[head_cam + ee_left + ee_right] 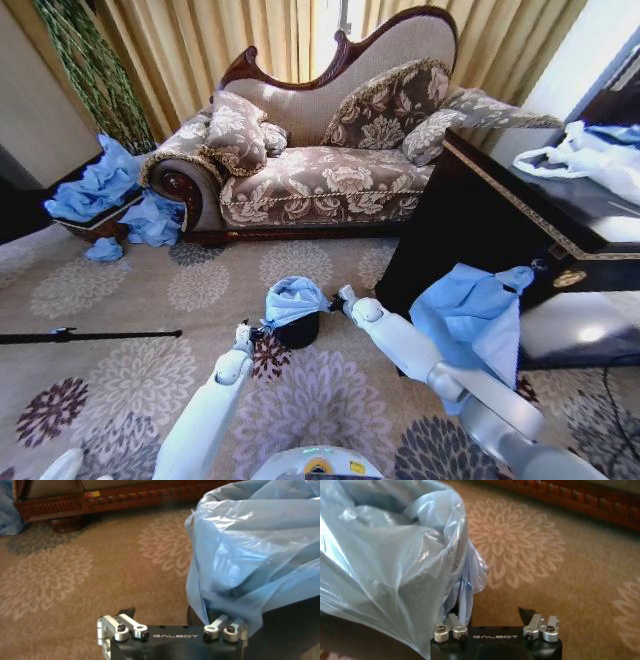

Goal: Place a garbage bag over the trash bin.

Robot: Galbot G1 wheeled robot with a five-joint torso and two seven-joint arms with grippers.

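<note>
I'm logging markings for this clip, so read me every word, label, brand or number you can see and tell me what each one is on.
"GALBOT": white lettering on the black body of the left gripper, beside the garbage bag.
"GALBOT": the same lettering on the body of the right gripper.
A small red and yellow sticker on the sofa's wooden base: too blurred to read.
Nothing else readable.

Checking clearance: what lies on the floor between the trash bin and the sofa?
Bare patterned carpet only. In the head view nothing sits between the trash bin, wearing the garbage bag, and the sofa.
</note>
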